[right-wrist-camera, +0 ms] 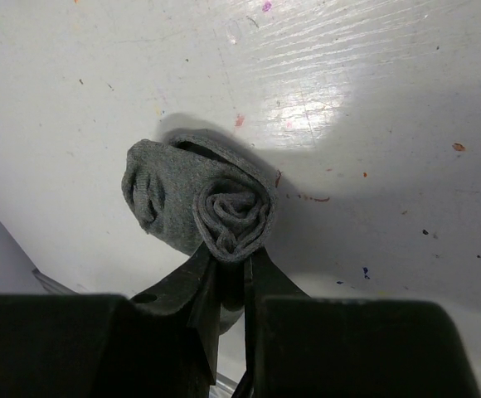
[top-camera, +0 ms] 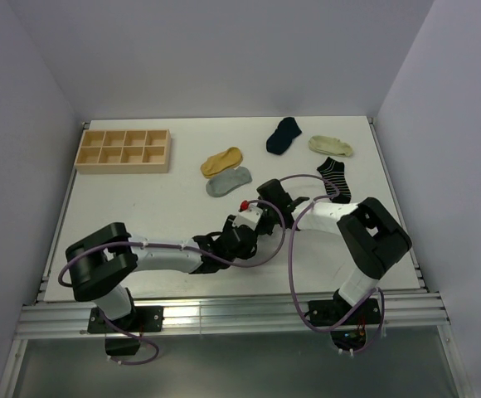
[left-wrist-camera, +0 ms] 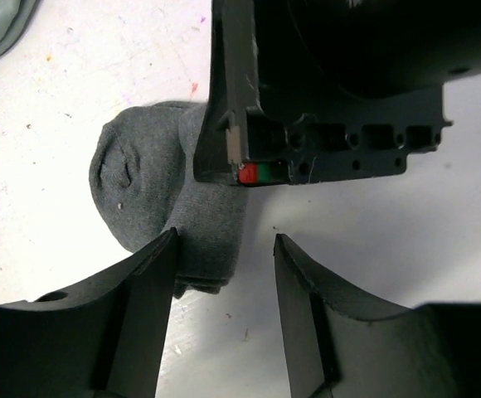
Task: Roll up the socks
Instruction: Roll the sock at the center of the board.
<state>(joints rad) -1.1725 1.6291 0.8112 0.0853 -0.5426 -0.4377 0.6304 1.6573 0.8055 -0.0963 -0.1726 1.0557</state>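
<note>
Dark grey sock [right-wrist-camera: 199, 199] rolled into a bundle at the table's centre; five others lie flat and unrolled.

In the right wrist view the right gripper [right-wrist-camera: 230, 286] is clamped on the lower edge of the roll, with the spiral of fabric just above its fingertips. In the left wrist view the left gripper [left-wrist-camera: 224, 240] is spread wide and holds nothing, its one finger just beside the bundle at lower left. From above, both arms bend inward with their wrists meeting mid-frame and hiding the roll. The mustard sock [top-camera: 222, 160] and light grey sock [top-camera: 228, 182] lie touching just above them. The navy sock [top-camera: 284, 134], cream sock [top-camera: 331, 146] and striped sock [top-camera: 334, 178] sit at upper right. So the task looks barely begun: about one sock of six.
</note>
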